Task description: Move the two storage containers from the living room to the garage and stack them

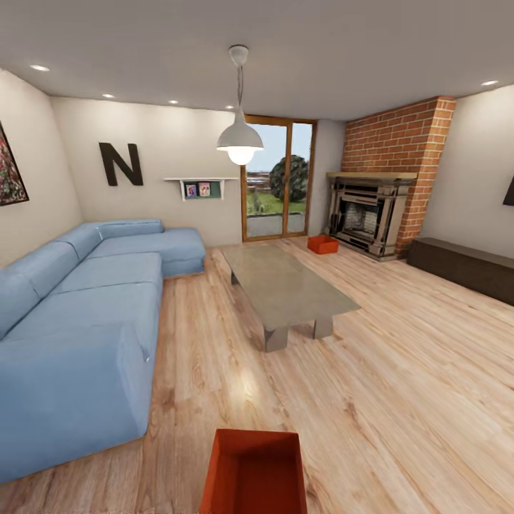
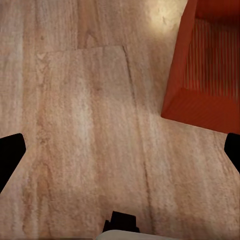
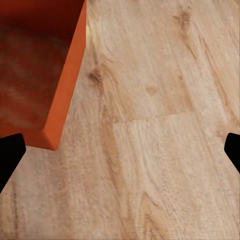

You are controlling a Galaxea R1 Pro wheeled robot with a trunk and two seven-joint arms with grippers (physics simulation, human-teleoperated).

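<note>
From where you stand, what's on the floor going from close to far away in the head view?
Near storage container → coffee table → far storage container → fireplace.

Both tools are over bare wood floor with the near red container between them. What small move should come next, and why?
Probably bring both tools inward toward the near storage container. The left tool and right tool are open over the wood floor, each with the box's wall off to one side, ungripped. The second container waits by the fireplace.

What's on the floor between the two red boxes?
In the head view, the near box and far box are separated by bare wood floor and the low coffee table.
</note>
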